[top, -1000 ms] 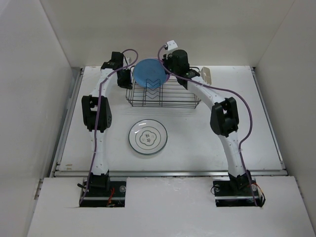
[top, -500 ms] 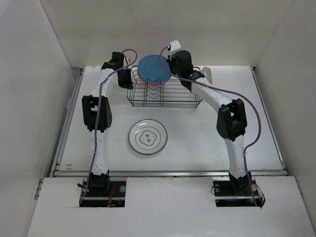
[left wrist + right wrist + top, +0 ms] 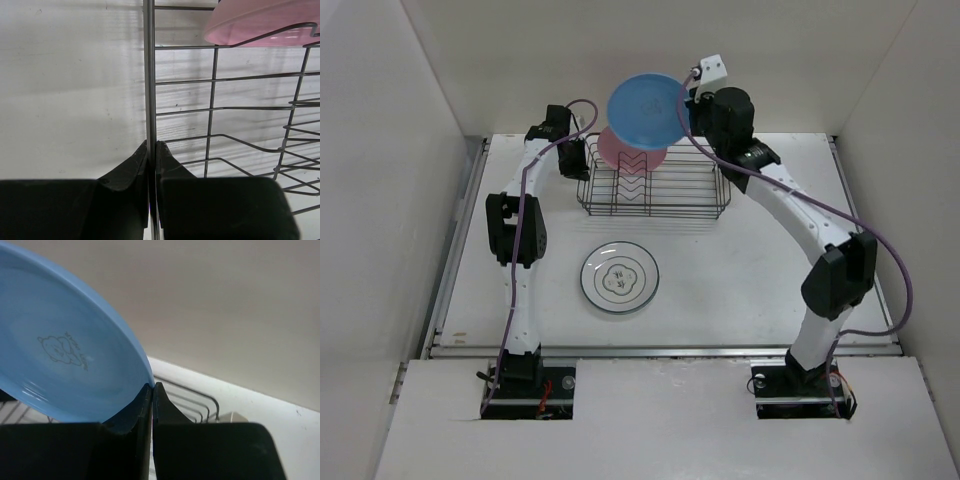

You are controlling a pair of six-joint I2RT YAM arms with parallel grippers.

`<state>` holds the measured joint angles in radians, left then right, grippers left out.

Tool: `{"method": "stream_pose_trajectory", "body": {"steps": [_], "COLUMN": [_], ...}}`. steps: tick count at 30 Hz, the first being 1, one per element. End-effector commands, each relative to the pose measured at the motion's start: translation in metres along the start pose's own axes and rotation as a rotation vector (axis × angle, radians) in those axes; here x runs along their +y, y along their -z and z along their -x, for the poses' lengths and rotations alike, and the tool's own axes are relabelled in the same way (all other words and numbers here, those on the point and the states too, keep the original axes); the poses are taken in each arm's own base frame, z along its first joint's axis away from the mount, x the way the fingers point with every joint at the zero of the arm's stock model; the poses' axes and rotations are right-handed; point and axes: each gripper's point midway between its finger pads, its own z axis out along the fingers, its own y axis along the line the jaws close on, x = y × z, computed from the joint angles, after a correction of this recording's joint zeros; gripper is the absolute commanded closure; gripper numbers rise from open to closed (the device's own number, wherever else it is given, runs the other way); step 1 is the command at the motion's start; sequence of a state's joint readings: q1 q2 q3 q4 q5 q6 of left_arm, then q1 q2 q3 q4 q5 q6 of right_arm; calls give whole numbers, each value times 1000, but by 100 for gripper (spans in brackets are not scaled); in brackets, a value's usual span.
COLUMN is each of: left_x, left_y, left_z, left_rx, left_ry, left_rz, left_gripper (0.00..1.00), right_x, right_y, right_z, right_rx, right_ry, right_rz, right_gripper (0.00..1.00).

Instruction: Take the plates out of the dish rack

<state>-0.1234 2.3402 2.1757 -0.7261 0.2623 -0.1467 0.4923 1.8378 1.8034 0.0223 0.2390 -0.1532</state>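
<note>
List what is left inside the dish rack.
One pink plate stands at the far side of the dish rack; elsewhere it looks bare. The blue plate held above covers the pink one's top, so anything behind there is hidden.

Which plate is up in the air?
The blue plate, held by its rim in the right gripper above the dish rack. The pink plate stands in it; the white plate lies on the table.

Pink plate: top view, upper part hidden behind blue plate; left wrist view, cut by top and right edges.
Blue plate: right wrist view, cut by left edge, lower rim behind right gripper.
Stamp on blue plate: lettering too small to read.
Dish rack: right wrist view, mostly hidden behind right gripper.
</note>
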Motion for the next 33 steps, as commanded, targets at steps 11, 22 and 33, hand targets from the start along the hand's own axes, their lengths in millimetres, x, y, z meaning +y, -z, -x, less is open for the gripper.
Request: {"method": "stream_pose_trajectory", "body": {"steps": [11,22,33], "left_x": [-10,-10,-11], "left_y": [4,2,9], "left_z": [-1,-12,-16], "left_rx": [7,31,36], "left_ry": [-43,-18,-17], "left_rz": [-30,-34,-33], "left_gripper": [100,100,100], "right_x": [33,1,-20], "right_y": [188,235,237], "right_z": [-113,-241,-320], "right_rx": [560,879,1191], "right_ry": [-168,-209,-139], "right_rz": [286,-11,-245], "right_gripper": [100,100,100]}}
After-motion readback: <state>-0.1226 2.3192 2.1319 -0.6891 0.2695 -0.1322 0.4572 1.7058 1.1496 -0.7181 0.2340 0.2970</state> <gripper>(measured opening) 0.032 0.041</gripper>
